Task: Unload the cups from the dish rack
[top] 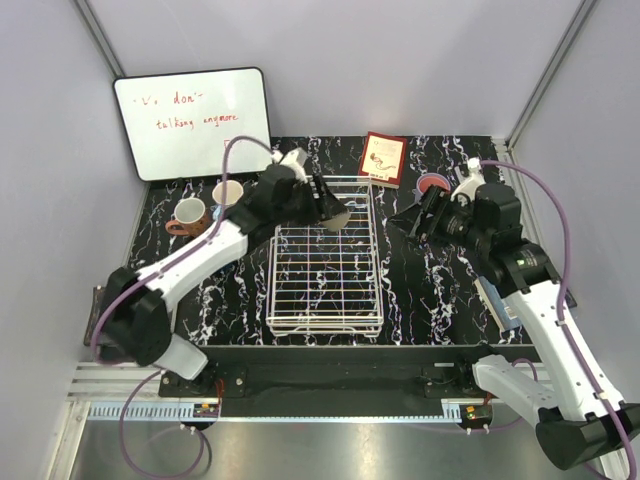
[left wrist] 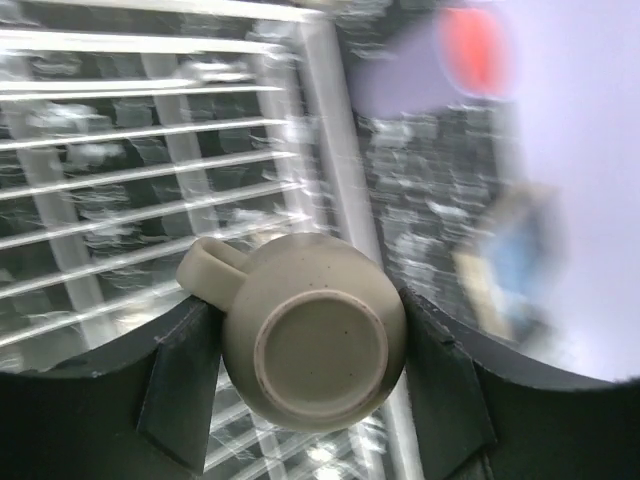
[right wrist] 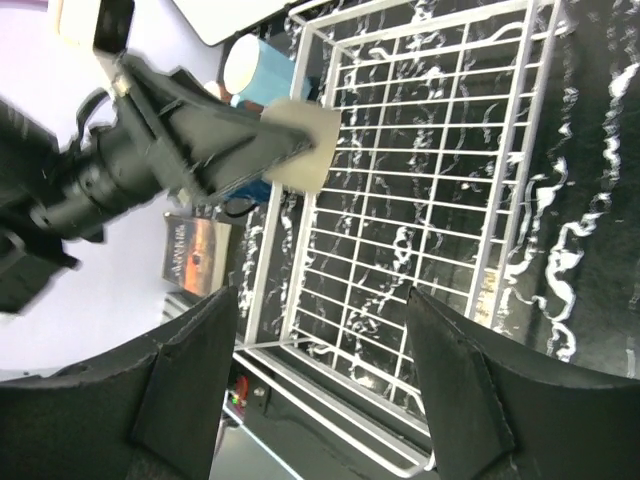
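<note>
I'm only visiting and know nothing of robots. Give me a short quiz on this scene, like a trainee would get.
1. Which arm's fingers grip the grey-beige mug? A) left B) right C) neither
2. True or false: the right fingers hold a cup.
3. Fill in: the gripped mug hangs over the white wire ____.
Key: 1 A, the left fingers. 2 False, they stand open and empty. 3 dish rack.

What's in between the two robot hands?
In the top view, only the right rim of the dish rack and bare black table lie between the left gripper, holding the grey mug, and the right gripper.
</note>
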